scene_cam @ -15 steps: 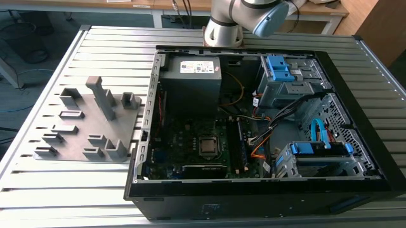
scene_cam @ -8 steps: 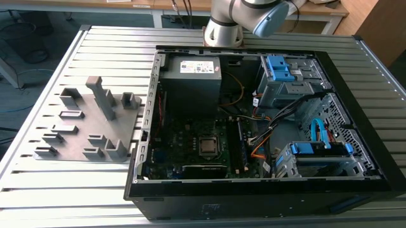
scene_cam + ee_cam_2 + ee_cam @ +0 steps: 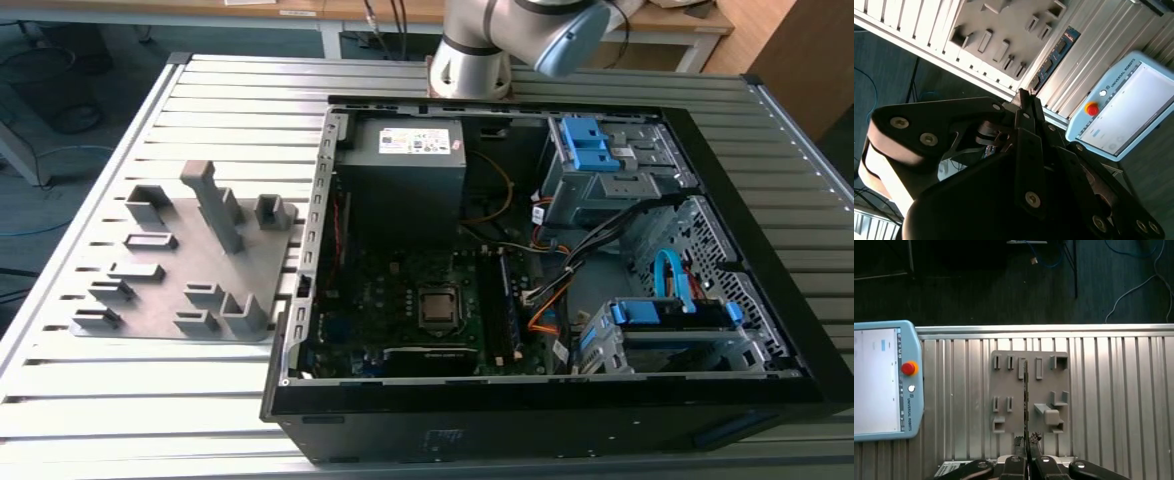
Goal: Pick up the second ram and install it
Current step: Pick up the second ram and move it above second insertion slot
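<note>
The gripper (image 3: 1024, 96) is clenched on the second ram (image 3: 1056, 52) and holds it high over the gray holder (image 3: 1006, 385). The ram is not in the computer (image 3: 441, 425) yet.

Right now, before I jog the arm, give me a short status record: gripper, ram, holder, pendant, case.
gripper: shut on the second ram
second ram: held by one end, the rest sticking out past the fingertips; seen edge-on in the first wrist view
holder plate: gray, lying on the slatted table, lined up behind the held ram in the first wrist view
teach pendant: on the table, apart from the holder plate
computer case: open, at the exterior view's right of the holder plate
</note>
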`<state>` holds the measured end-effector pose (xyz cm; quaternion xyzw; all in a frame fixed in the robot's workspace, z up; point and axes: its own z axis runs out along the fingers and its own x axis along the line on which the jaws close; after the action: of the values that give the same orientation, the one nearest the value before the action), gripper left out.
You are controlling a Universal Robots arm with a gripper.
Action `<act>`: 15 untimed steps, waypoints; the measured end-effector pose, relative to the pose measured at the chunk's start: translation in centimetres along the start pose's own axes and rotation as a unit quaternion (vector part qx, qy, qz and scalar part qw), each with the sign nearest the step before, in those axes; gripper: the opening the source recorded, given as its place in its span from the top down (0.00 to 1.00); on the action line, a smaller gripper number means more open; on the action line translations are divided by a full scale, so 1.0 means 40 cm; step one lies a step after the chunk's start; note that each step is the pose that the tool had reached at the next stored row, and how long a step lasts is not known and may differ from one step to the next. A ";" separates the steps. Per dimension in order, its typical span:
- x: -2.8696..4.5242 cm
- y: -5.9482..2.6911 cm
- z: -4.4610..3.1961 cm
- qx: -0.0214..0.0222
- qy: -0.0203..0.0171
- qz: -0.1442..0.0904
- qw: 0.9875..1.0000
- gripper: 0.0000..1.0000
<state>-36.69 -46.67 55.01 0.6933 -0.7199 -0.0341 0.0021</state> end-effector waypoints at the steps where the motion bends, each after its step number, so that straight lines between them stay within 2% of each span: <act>1: 0.000 -0.012 0.004 0.000 0.000 0.000 1.000 0.86; 12: -0.003 -0.138 0.048 -0.001 0.000 0.000 1.000 0.86; 15: -0.003 -0.153 0.061 -0.001 0.000 0.000 1.000 0.86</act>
<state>-30.71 -46.68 52.28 0.6933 -0.7198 -0.0346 0.0025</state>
